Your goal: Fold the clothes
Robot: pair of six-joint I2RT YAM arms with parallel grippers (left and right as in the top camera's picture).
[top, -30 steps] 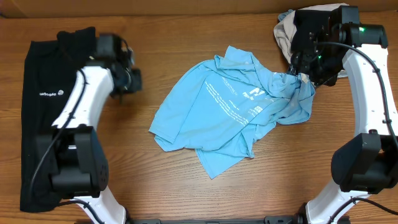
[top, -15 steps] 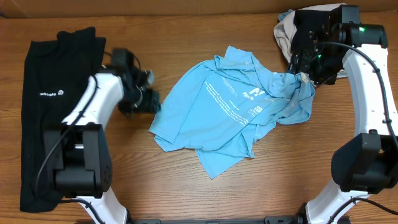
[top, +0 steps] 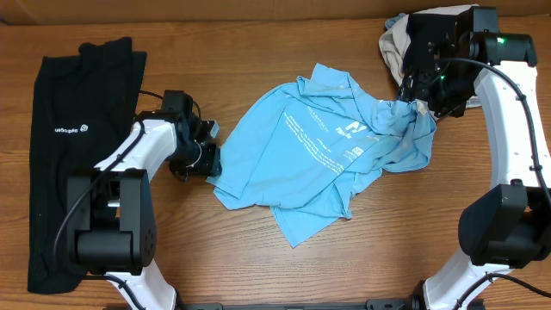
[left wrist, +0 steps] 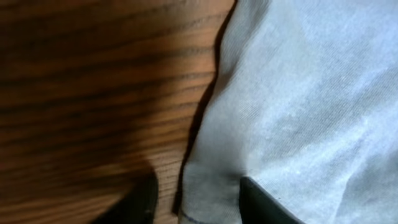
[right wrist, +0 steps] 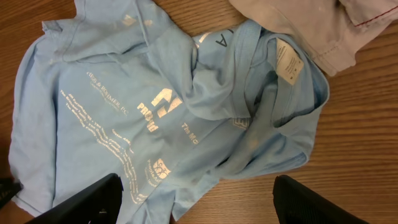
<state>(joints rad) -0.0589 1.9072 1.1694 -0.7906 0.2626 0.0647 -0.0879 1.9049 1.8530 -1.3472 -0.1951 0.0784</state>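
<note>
1. Light blue T-shirt (top: 318, 164): crumpled at the centre of the tabletop (top: 258, 267), white lettering facing up, neck label (right wrist: 286, 59) showing at its right end.
2. Left hand (top: 210, 162): low at the shirt's left edge, fingers (left wrist: 267, 202) apart, the hem lying between them.
3. Right hand (top: 419, 102): above the shirt's bunched right end, fingers wide apart, holding nothing.
4. Black garment (top: 60, 172): laid long at the left side, small white logo up, well apart from the shirt.
5. Beige cloth (top: 394, 43): heaped at the far right corner.

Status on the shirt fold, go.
Left gripper open, straddling T-shirt edge. Right gripper open, above collar end. T-shirt rumpled, unfolded. Beige cloth beside collar.
</note>
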